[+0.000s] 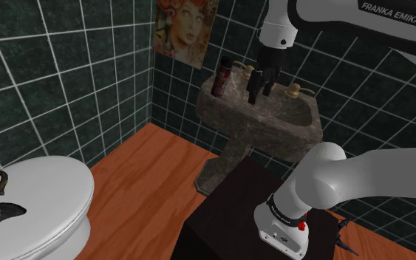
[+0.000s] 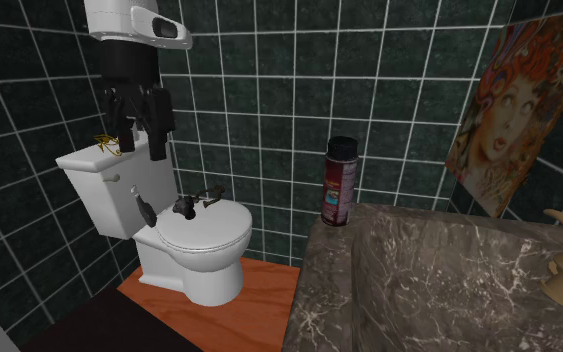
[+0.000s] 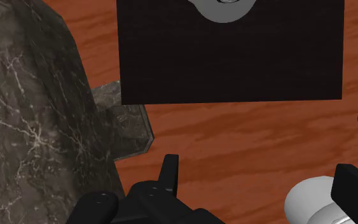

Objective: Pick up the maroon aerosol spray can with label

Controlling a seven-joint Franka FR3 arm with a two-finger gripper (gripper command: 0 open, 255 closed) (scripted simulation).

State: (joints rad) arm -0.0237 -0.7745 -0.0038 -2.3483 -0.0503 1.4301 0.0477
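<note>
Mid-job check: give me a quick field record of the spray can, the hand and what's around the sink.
target: spray can, black cap, maroon label, upright
location: rim corner of the marbled sink, beside the dark tiled wall
hand state: hand open, empty, raised, apart from the can, to its right in the shoulder view
nearby: beige taps, white toilet, poster
status: can not yet grasped

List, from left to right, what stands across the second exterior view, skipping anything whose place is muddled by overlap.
Going rightward: white toilet → maroon spray can → portrait poster.
</note>
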